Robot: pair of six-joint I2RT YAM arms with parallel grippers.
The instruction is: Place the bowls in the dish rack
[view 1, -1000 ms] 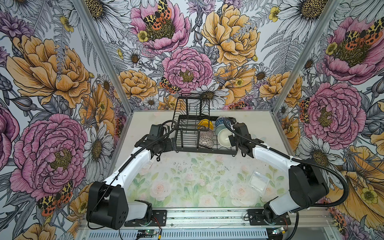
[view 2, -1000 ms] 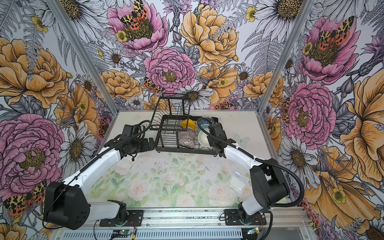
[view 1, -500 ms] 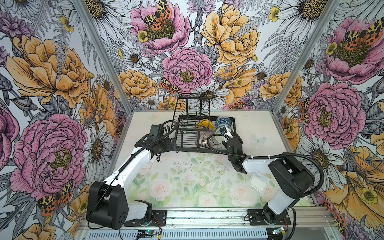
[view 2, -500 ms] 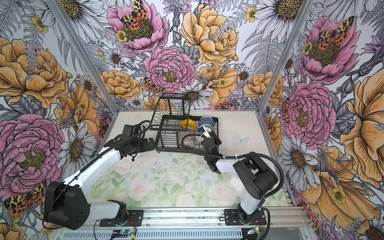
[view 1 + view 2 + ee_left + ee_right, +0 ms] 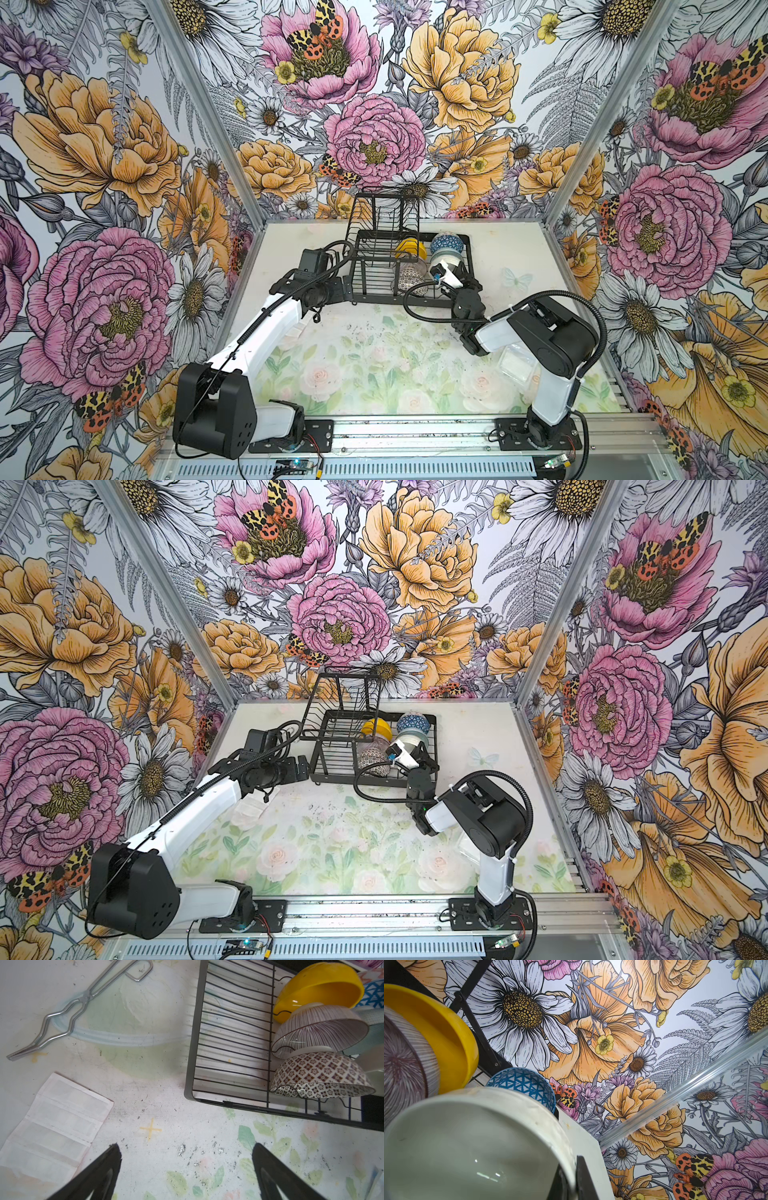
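Note:
The black wire dish rack stands at the back of the table. Its right half holds a yellow bowl, a pink-striped bowl and a brown-and-white patterned bowl in a row on their edges. A blue-patterned bowl and a pale teal bowl sit beside them. My right gripper is shut on the rim of a plain cream bowl, tilted over the rack's right front part. My left gripper hangs open over the bare table by the rack's left front corner.
Thin metal tongs lie on the table left of the rack. A folded white packet lies nearer the left arm. A clear square tub sits at the front right, partly under the right arm.
The right arm's elbow has moved left toward the middle while its gripper stays at the rack with the cream bowl. The left arm has not moved.

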